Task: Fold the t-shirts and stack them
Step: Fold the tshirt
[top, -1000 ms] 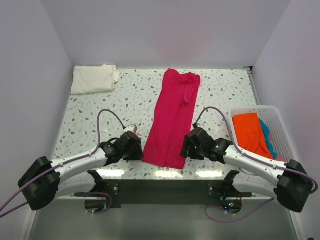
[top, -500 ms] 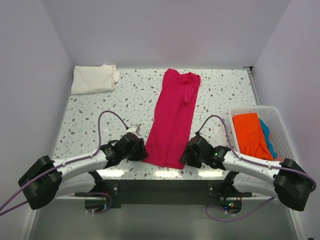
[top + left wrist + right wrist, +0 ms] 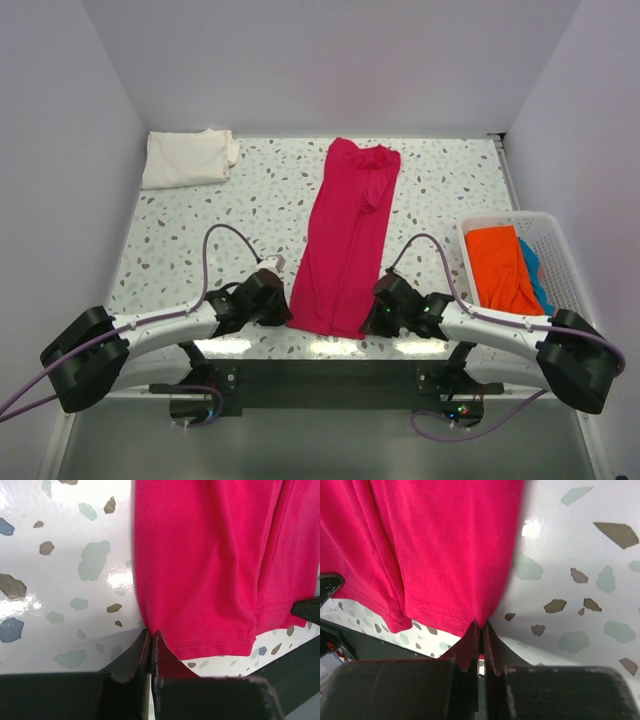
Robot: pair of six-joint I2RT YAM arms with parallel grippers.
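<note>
From above, I see the magenta t-shirt [image 3: 345, 240] lying left of the basket [image 3: 545, 225], a long strip running away from me, collar far, hem near, with neither arm nearer. Left wrist: my left fingers [image 3: 142, 652] are pinched shut on the left hem corner. Right wrist: my right fingers [image 3: 490, 647] clamp the right corner.

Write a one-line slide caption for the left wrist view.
Left gripper shut on a hem corner of the magenta-red t-shirt, which lies flat on the speckled table.
</note>
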